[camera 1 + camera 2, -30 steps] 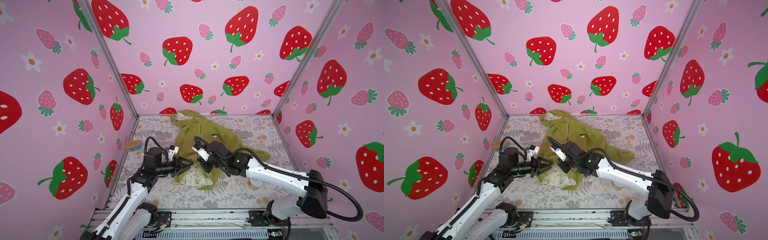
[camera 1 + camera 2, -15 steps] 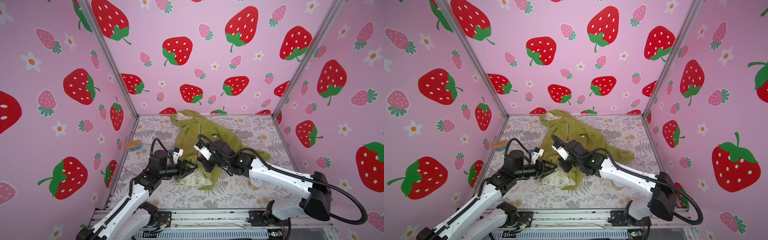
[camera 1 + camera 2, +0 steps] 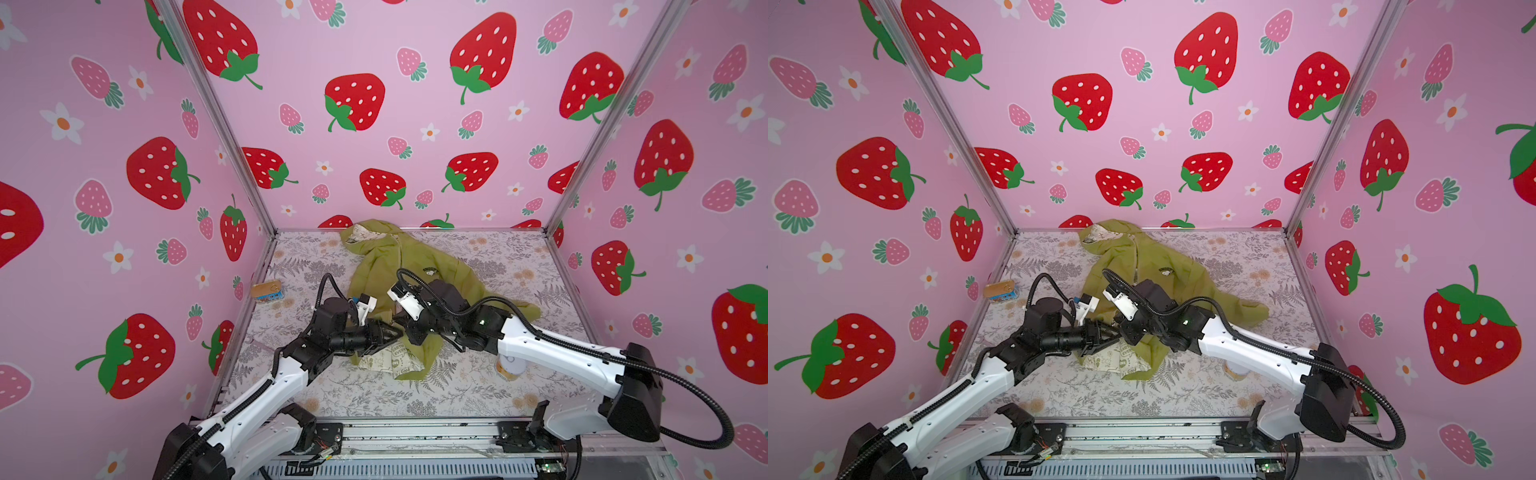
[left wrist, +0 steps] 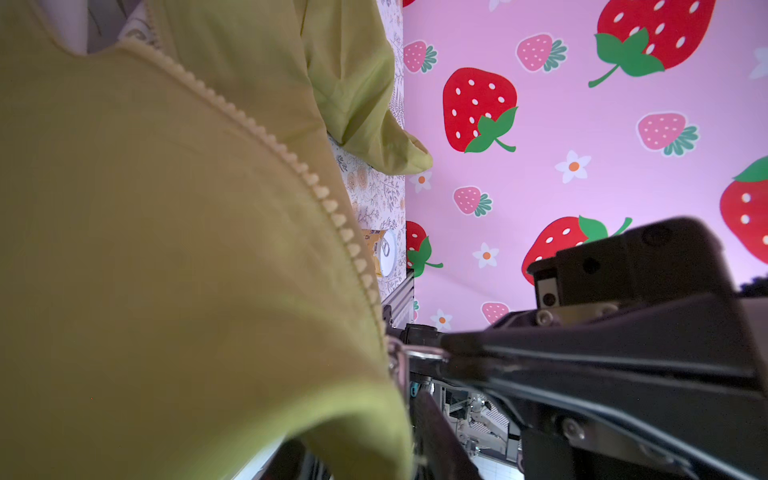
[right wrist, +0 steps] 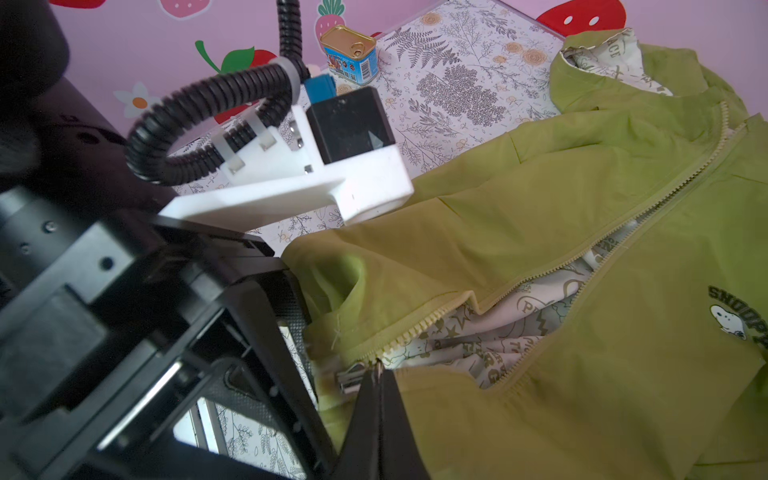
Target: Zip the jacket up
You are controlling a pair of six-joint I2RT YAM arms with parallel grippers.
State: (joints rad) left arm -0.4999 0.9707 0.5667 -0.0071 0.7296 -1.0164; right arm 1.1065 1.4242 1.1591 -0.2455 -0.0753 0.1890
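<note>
One jacket (image 3: 415, 266), olive, soft, light, slack, lying unzipped on the table (image 3: 374, 399); my right gripper (image 5: 377, 376) pinched on its zipper pull (image 5: 348, 380); my left gripper (image 3: 392, 330) at the hem (image 5: 328, 316), grip uncertain; hem wants anchoring.

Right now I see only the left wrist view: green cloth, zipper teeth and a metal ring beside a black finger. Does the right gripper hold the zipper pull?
Observer: Yes. In the right wrist view the right gripper is shut on the zipper pull, near the bottom hem of the jacket.
Operator: How much of the zipper is closed?
Observer: Almost nothing. From the pull up toward the collar the two rows of teeth are apart, and the pale printed lining shows between them.
Operator: Is anything to the left of the jacket?
Observer: A small tin sits near the left wall in both top views, apart from the jacket.
</note>
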